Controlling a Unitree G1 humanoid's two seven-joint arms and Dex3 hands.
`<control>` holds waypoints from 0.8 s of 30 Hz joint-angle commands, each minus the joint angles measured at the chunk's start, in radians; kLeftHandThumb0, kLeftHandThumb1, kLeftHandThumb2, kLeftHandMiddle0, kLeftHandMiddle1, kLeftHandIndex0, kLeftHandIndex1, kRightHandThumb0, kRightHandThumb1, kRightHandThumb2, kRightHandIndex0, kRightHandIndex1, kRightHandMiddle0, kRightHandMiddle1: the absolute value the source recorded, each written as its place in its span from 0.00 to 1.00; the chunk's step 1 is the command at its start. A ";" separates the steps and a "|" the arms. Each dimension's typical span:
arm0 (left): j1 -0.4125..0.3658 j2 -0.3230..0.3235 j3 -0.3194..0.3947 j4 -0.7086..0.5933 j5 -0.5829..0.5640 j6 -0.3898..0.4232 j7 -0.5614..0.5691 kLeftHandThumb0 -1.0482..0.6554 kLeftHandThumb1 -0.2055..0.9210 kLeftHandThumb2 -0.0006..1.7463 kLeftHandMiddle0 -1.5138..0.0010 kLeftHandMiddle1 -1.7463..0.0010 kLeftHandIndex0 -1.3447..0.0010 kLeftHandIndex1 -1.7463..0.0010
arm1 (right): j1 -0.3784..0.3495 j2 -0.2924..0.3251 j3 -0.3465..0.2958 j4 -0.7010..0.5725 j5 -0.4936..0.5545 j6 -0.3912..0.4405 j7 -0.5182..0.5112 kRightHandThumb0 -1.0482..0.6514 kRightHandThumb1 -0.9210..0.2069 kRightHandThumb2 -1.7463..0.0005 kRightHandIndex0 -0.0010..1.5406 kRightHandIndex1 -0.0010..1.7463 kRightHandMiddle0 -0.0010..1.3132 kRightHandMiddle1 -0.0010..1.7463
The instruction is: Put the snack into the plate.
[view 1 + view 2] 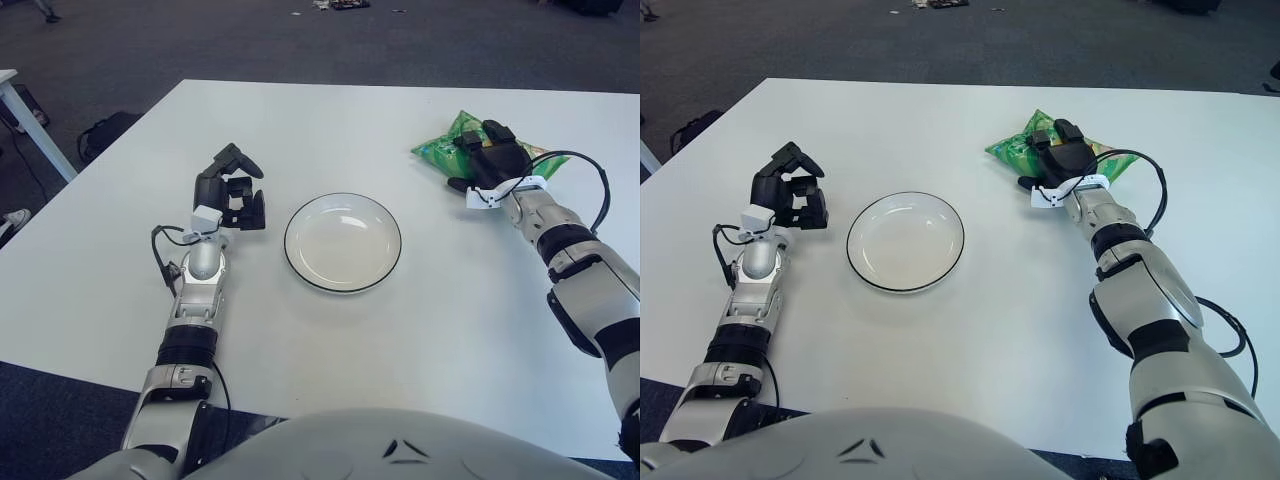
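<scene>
A green snack bag (437,152) lies on the white table (330,120) at the far right. My right hand (488,158) sits on top of it, fingers wrapped over the bag and thumb at its near edge, hiding the bag's middle. The white plate (292,247) with a dark rim stands empty at the table's middle, well to the left of the bag. My left hand (235,190) shows just left of the plate, raised on its forearm, fingers loosely bent around nothing.
A black cable (602,182) loops off my right wrist. Beyond the table's left edge, a dark bag (100,135) lies on the floor beside another white table's leg (35,135). The table's far edge runs behind the snack.
</scene>
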 commanded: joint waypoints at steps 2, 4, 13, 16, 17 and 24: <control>0.152 -0.048 -0.012 0.072 0.016 0.018 0.024 0.27 0.27 0.91 0.05 0.00 0.40 0.00 | 0.024 -0.017 0.001 -0.007 -0.011 0.009 -0.037 0.18 0.00 0.51 0.00 0.26 0.00 0.62; 0.152 -0.048 -0.012 0.071 0.017 0.019 0.024 0.27 0.27 0.91 0.05 0.00 0.40 0.00 | 0.021 -0.020 -0.003 -0.010 -0.010 0.010 -0.045 0.18 0.00 0.51 0.00 0.27 0.00 0.61; 0.149 -0.051 -0.014 0.076 0.024 0.008 0.026 0.27 0.27 0.91 0.06 0.00 0.40 0.00 | 0.009 -0.027 -0.029 -0.018 0.006 0.038 -0.068 0.16 0.00 0.50 0.00 0.25 0.00 0.55; 0.149 -0.051 -0.014 0.074 0.025 0.012 0.026 0.27 0.27 0.91 0.06 0.00 0.40 0.00 | 0.004 -0.028 -0.042 -0.022 0.014 0.048 -0.064 0.16 0.00 0.51 0.00 0.24 0.00 0.53; 0.149 -0.051 -0.014 0.074 0.025 0.012 0.027 0.27 0.26 0.91 0.06 0.00 0.39 0.00 | 0.003 -0.028 -0.046 -0.023 0.016 0.050 -0.062 0.16 0.00 0.51 0.00 0.24 0.00 0.52; 0.149 -0.047 -0.016 0.077 0.037 0.010 0.035 0.27 0.26 0.92 0.06 0.00 0.39 0.00 | -0.013 -0.029 -0.086 -0.026 0.040 0.063 -0.033 0.16 0.00 0.53 0.00 0.22 0.00 0.47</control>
